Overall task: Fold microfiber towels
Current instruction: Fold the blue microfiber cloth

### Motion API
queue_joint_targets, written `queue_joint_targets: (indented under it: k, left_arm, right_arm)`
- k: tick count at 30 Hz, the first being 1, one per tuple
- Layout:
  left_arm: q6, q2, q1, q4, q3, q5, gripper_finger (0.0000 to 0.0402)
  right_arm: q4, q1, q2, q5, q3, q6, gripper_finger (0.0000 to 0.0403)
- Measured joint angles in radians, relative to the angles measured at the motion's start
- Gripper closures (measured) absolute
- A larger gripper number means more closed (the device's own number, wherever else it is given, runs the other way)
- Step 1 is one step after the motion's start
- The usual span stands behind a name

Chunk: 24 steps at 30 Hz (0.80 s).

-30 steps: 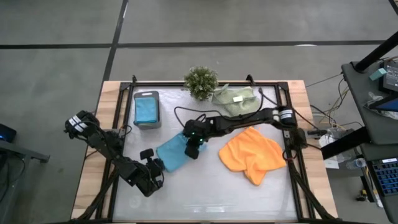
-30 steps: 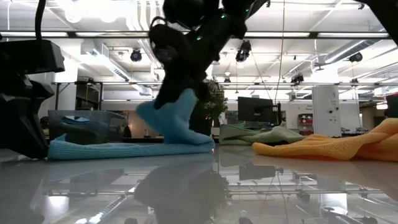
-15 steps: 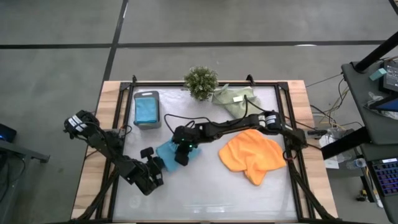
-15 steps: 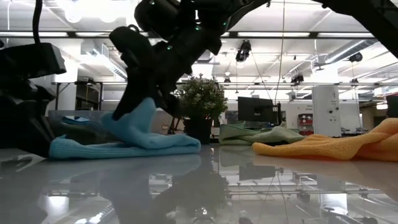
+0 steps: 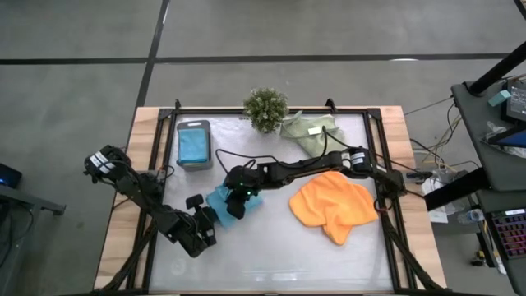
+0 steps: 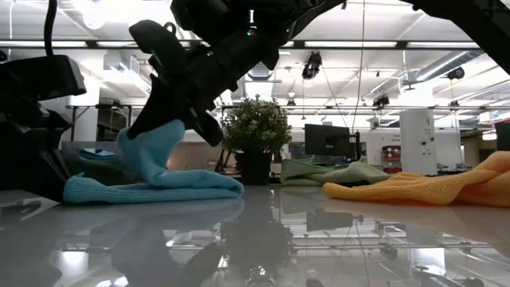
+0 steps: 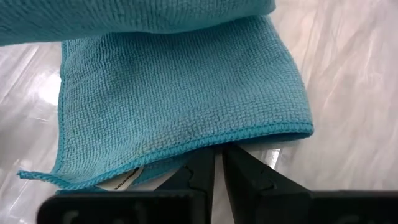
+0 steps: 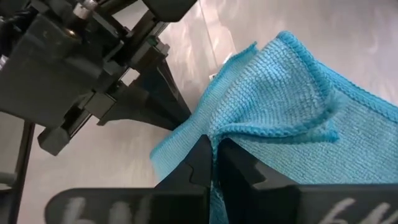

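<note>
Low view: glossy white table (image 6: 335, 239), office room behind.
Teal towel (image 6: 151, 179): half-folded, under grippers.
Right gripper (image 5: 233, 205): pinching towel corner.
Left gripper (image 5: 202, 216): clamped on towel edge.

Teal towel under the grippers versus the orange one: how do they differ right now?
The teal towel is pinched by both the right gripper and the left gripper, half folded over itself; the orange towel lies untouched and rumpled, spread wider. Both rest on the table.
</note>
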<state>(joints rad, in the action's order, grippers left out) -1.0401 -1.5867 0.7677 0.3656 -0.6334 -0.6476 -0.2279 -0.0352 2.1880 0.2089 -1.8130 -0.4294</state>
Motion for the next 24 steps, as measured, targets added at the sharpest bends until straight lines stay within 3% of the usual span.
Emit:
queue_joint_targets:
  k: [5, 12, 19, 24]
  left_arm:
    - [0.000, 0.002, 0.000, 0.001, -0.001, 0.004, 0.0382]
    - [0.007, 0.023, -0.001, 0.007, -0.007, 0.039, 0.0382]
    - [0.009, 0.086, 0.000, 0.048, -0.023, 0.206, 0.0382]
    - [0.002, 0.165, 0.001, 0.042, -0.030, 0.351, 0.0382]
  right_arm:
    - [0.011, -0.008, 0.000, -0.001, 0.000, 0.021, 0.0372]
    - [0.033, -0.009, 0.000, -0.003, 0.000, 0.032, 0.0291]
    - [0.026, -0.009, -0.004, 0.040, 0.000, 0.124, 0.0230]
    - [-0.066, -0.013, -0.037, 0.070, 0.001, 0.267, 0.0220]
